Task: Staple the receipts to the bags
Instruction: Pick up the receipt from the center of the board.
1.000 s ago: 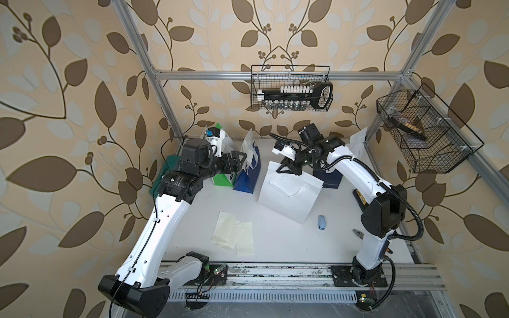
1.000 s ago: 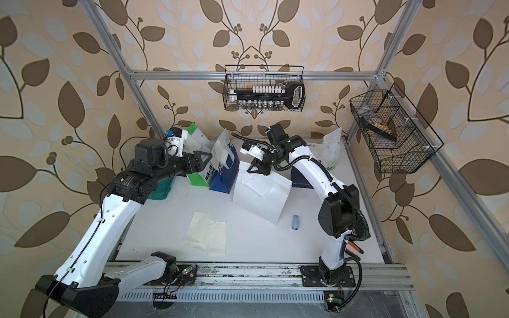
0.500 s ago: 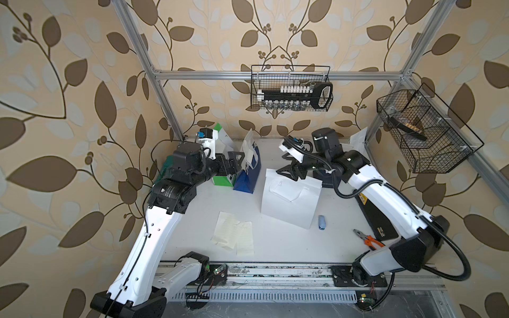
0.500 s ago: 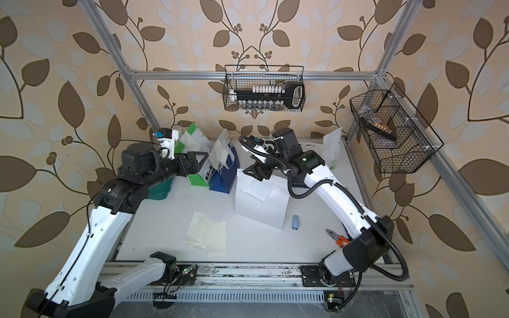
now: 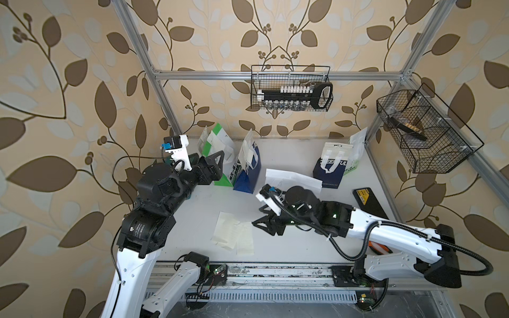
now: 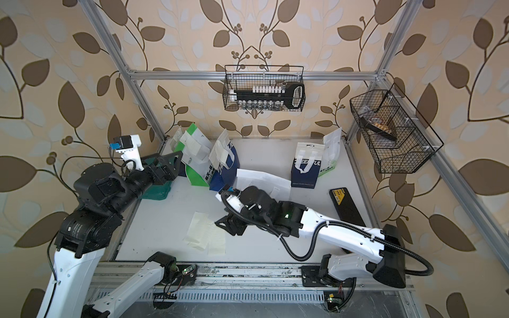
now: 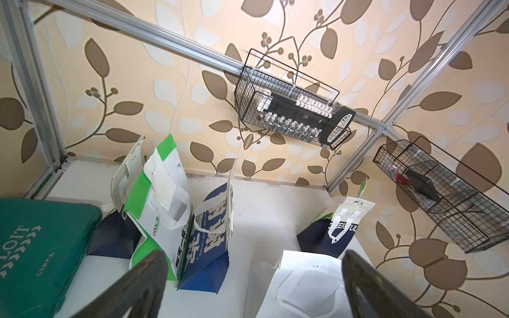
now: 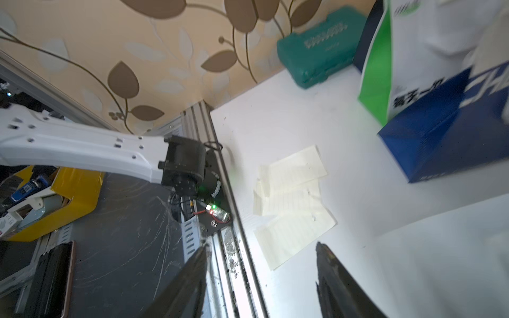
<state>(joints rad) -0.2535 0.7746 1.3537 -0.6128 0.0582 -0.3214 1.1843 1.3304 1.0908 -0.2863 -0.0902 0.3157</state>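
Left gripper [image 5: 213,165] and right gripper [image 5: 260,217]: fingers apart, empty. Receipts [image 5: 234,234] lie loose on the white table [image 5: 289,154], near centre; most bags [image 5: 246,176] stand at its far edge. Green bag [image 7: 157,220] reads "COOL"; walls carry leaf wallpaper [image 5: 275,27].

Both top views look steeply down from above the grey metal front rail [image 5: 275,272] over the whole white worktop [image 5: 289,159]. The left wrist camera faces the leaf-patterned back wall [image 7: 179,90]; the right wrist camera, seemingly lower and blurred, faces the front-left corner. Both catch the green-and-white paper bag [image 7: 146,203].
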